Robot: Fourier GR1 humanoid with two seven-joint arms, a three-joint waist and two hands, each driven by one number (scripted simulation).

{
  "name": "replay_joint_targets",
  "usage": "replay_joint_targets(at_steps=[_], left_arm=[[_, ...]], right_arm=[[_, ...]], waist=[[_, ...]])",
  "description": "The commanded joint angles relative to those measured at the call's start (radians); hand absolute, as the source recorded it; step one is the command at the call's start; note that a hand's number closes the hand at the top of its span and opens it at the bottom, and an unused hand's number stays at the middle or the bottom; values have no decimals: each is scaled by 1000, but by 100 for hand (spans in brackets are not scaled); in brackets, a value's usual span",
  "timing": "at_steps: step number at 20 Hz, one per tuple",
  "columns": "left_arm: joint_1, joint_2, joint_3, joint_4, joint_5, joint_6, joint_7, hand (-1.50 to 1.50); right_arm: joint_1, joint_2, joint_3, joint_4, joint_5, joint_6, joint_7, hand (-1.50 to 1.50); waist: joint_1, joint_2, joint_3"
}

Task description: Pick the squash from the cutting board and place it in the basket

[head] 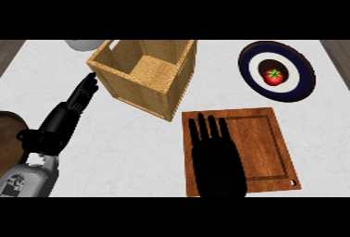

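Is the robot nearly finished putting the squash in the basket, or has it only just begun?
Hard to say. No squash shows anywhere: the cutting board has nothing on its visible part, and the visible part of the basket shows only its woven bottom. The right hand lies open and flat over the board's left side; the left hand is open beside the basket. Neither holds anything visible. The tomato sits on a plate.

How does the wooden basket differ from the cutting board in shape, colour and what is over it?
The basket is a tall open box of pale wood, while the cutting board is a flat slab of darker reddish wood. The basket stands turned at an angle; the cutting board lies nearly straight. The right hand lies open over the cutting board; the left hand is beside the basket. No squash shows on either.
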Motion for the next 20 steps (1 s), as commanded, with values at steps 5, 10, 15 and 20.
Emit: replay_joint_targets(at_steps=[5,10,15,20], left_arm=[[-24,-24,68,33,-28,-69,-14,0],[5,2,115,47,-19,-112,-47,0],[18,-85,82,52,-83,-100,-42,0],[-65,-108,113,76,-104,-95,3,0]], right_arm=[[-50,26,31,44,-19,-18,91,-150],[79,-2,51,88,119,-87,-14,-150],[86,11,10,78,149,-40,-43,-150],[100,2,-15,163,179,-114,-94,-150]], waist=[[2,0,0],[-1,0,0],[-1,0,0],[-3,1,0]])
